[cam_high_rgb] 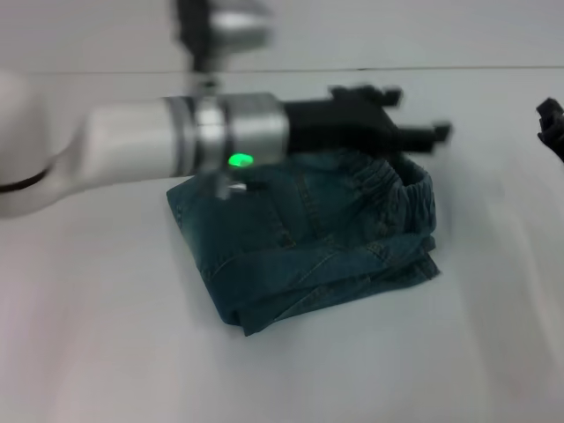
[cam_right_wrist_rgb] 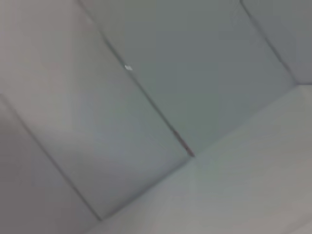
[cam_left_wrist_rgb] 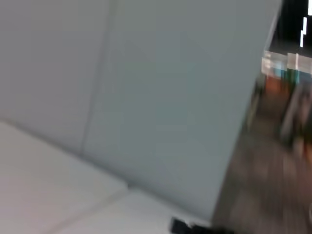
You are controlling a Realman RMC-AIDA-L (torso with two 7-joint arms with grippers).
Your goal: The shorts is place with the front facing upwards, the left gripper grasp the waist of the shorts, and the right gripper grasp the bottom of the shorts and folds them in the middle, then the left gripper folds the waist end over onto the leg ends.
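I see the shorts [cam_high_rgb: 304, 242], soft denim folded into a lumpy pad with puckered waist [cam_high_rgb: 414, 198], mid-frame on the white desk [cam_high_rgb: 441, 352]; left pincer [cam_high_rgb: 423, 132] reaches horizontally above, grip unclear.

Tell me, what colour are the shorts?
The shorts are blue-green denim, seen best in the head view.

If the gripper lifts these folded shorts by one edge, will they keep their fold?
Probably not. The shorts lie in soft, uneven layers with the waist puckered, so they would likely droop and unfold. Denim this small is probably light. The left gripper hovers near the waist.
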